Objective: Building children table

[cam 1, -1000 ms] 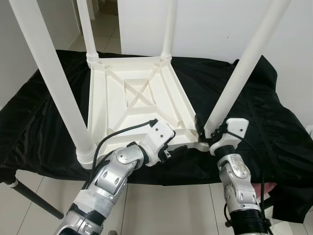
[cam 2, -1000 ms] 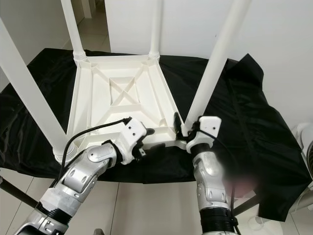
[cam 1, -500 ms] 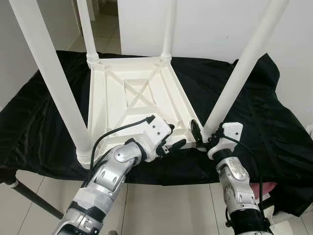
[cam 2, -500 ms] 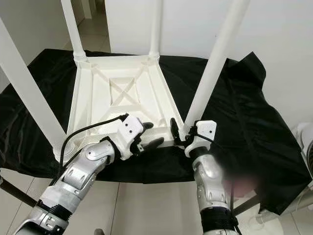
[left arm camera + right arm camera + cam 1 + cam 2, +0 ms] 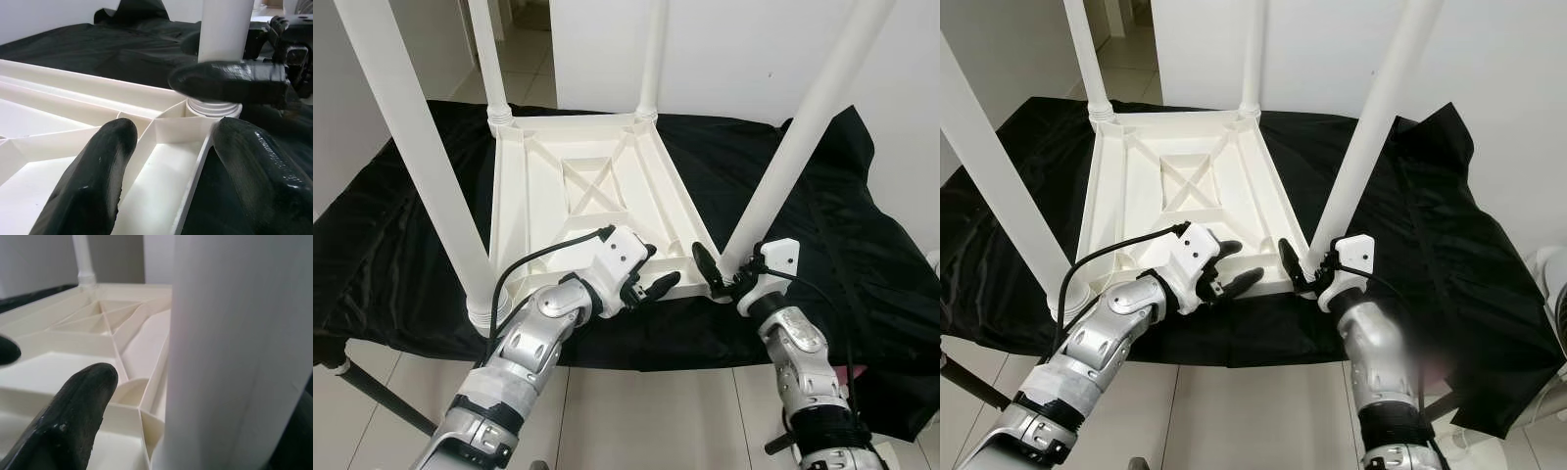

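Four white legs rise from the upturned children's table point(image 5: 573, 201), which lies underside-up on a black cloth point(image 5: 822, 220) draped over the counter, filling the centre of the left eye view. The near left leg point(image 5: 416, 157) crosses the upper left of the frame, the near right leg point(image 5: 798, 147) the upper right, and the two far legs point(image 5: 651, 59) stand at the top centre. At lower centre the left gripper point(image 5: 651, 282) sits at the table's near edge with its jaws parted, one finger over the ribbed underside and one outside the rim. At lower right the right gripper point(image 5: 715, 277) is at the foot of the near right leg, jaws released, one finger just left of the leg's base.

Right eye view: the same layout, with pale floor tiles point(image 5: 1234, 411) along the bottom of the frame.

Left wrist view: the two black fingers point(image 5: 93, 181) straddle the table's white rim wall point(image 5: 198, 166), apart and gripping nothing. The threaded collar point(image 5: 215, 106) of the near right leg is at upper centre, with a finger of the right gripper lying across it.

Right wrist view: the leg fills the right half of the frame; one finger point(image 5: 68, 421) sits lower left, clear of it.
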Robot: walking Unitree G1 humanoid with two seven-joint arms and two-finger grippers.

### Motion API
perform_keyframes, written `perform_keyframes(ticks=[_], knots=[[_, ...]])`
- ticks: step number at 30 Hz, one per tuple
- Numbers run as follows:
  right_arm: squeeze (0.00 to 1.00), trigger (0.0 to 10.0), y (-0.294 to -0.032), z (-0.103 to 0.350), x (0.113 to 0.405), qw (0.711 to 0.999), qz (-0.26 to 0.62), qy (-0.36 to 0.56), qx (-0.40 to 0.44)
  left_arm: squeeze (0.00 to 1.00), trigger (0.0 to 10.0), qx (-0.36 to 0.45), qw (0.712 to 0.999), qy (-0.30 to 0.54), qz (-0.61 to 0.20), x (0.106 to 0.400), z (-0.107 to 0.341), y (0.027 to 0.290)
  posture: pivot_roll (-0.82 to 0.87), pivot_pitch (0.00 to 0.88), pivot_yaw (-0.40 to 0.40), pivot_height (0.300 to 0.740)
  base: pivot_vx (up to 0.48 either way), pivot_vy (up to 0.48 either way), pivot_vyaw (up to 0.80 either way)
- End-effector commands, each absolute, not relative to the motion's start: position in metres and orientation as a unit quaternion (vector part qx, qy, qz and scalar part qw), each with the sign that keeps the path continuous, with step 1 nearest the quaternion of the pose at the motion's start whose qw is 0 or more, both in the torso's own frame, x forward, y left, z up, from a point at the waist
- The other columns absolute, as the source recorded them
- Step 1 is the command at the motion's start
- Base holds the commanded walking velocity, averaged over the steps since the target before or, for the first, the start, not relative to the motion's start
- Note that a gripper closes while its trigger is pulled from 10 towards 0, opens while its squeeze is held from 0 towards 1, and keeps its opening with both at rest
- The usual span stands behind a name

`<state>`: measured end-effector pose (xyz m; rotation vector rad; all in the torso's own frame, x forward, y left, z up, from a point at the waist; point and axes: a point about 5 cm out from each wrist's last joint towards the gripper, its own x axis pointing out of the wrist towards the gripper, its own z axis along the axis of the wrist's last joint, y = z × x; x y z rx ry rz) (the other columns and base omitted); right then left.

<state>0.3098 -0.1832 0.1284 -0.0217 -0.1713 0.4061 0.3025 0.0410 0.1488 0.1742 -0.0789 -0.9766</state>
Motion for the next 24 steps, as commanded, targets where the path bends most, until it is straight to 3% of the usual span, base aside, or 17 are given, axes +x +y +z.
perform_keyframes(ticks=[1,3,4,7,8,9,16,17,18,19,24], knots=[[0.0,10.0,-0.183,0.125,0.311,0.97,0.234,-0.072,-0.015,0.0,10.0,0.091,0.835,-0.029,-0.542,0.289,0.142,0.033,-0.02,0.0,-0.046,0.74,0.0,0.0,0.0],[0.0,10.0,-0.184,0.123,0.311,0.966,0.25,-0.062,-0.016,0.0,10.0,0.094,0.83,-0.024,-0.548,0.287,0.14,0.033,-0.02,0.0,-0.045,0.74,0.0,0.0,0.0],[0.0,8.6,-0.185,0.124,0.312,0.964,0.258,-0.06,-0.02,0.0,10.0,0.094,0.829,-0.023,-0.551,0.286,0.14,0.033,-0.02,0.0,-0.045,0.74,0.0,0.0,0.0],[0.0,8.6,-0.187,0.125,0.313,0.962,0.265,-0.06,-0.024,0.0,10.0,0.094,0.827,-0.023,-0.553,0.285,0.141,0.033,-0.02,0.0,-0.045,0.74,0.0,0.0,0.0],[0.0,2.9,-0.189,0.125,0.314,0.962,0.265,-0.058,-0.026,0.0,10.0,0.095,0.827,-0.024,-0.553,0.286,0.141,0.032,-0.01,0.0,-0.049,0.74,0.0,0.0,0.0],[0.0,0.0,-0.191,0.124,0.316,0.964,0.259,-0.053,-0.032,0.0,10.0,0.099,0.827,-0.025,-0.552,0.286,0.141,0.032,-0.01,0.0,-0.05,0.74,0.0,0.0,0.0],[0.0,0.0,-0.198,0.118,0.316,0.97,0.239,-0.04,-0.02,0.0,10.0,0.105,0.831,-0.022,-0.547,0.291,0.143,0.037,0.0,0.0,-0.051,0.74,0.0,0.0,0.0],[0.0,0.7,-0.198,0.116,0.315,0.971,0.236,-0.037,-0.013,0.0,10.0,0.104,0.832,-0.02,-0.544,0.291,0.144,0.039,0.0,0.0,-0.047,0.74,0.0,0.0,0.0],[0.0,0.7,-0.198,0.116,0.315,0.971,0.236,-0.037,-0.013,0.0,10.0,0.104,0.832,-0.02,-0.544,0.291,0.144,0.039,0.0,0.0,-0.047,0.74,0.0,0.0,0.0],[0.0,10.0,-0.199,0.115,0.314,0.973,0.229,-0.035,-0.008,0.0,10.0,0.104,0.834,-0.017,-0.541,0.292,0.143,0.041,0.0,0.0,-0.046,0.74,0.0,0.0,0.0],[0.0,10.0,-0.194,0.115,0.31,0.978,0.207,-0.038,0.006,0.0,10.0,0.111,0.829,-0.014,-0.547,0.29,0.142,0.041,-0.01,0.0,-0.038,0.74,0.0,0.0,0.0]])
